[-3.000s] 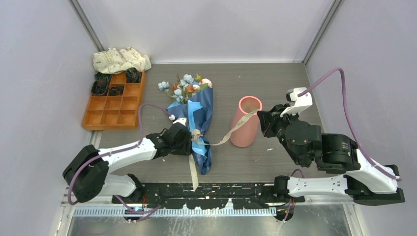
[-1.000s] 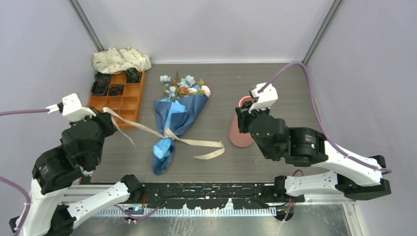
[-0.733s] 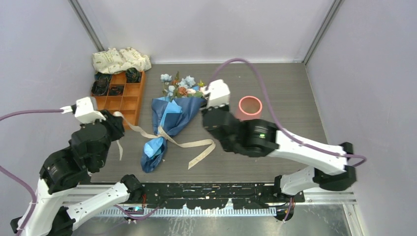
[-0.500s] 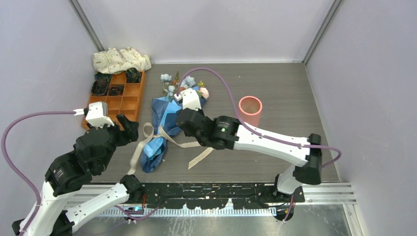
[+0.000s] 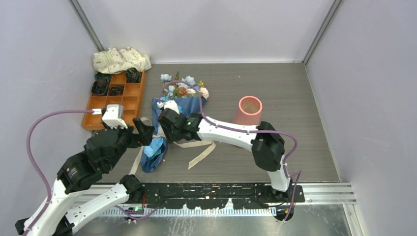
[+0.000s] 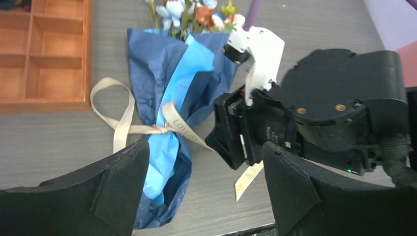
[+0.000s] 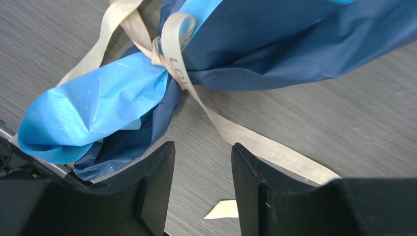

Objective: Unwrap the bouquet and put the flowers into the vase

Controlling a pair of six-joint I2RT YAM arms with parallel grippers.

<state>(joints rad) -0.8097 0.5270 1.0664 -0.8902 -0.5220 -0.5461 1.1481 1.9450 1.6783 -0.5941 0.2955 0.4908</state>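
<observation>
End effector, right: jaws partly open, nothing between them, poised low over the tied waist of the bouquet.
End effector, left: jaws wide apart, empty, just to the left of the bouquet's narrow end.
Bouquet: lies flat on the counter, left of centre, blooms toward the far wall, dark and light blue paper wrapped round the stems.
Ribbon: beige, one loop and long tails slack on the counter, yet a knot appears to cinch the paper.
Flowers: all inside the wrap, heads only showing.
Vase: salmon pink, upright, nothing in it, well to the right of the bouquet.
Orange tray: far left, dark items in its back compartments.
Patterned cloth: behind the tray.
Progress, as judged: early. Bow loosened only. Outstanding: free the knot, open the paper, lift the stems out, stand them in the vase.
</observation>
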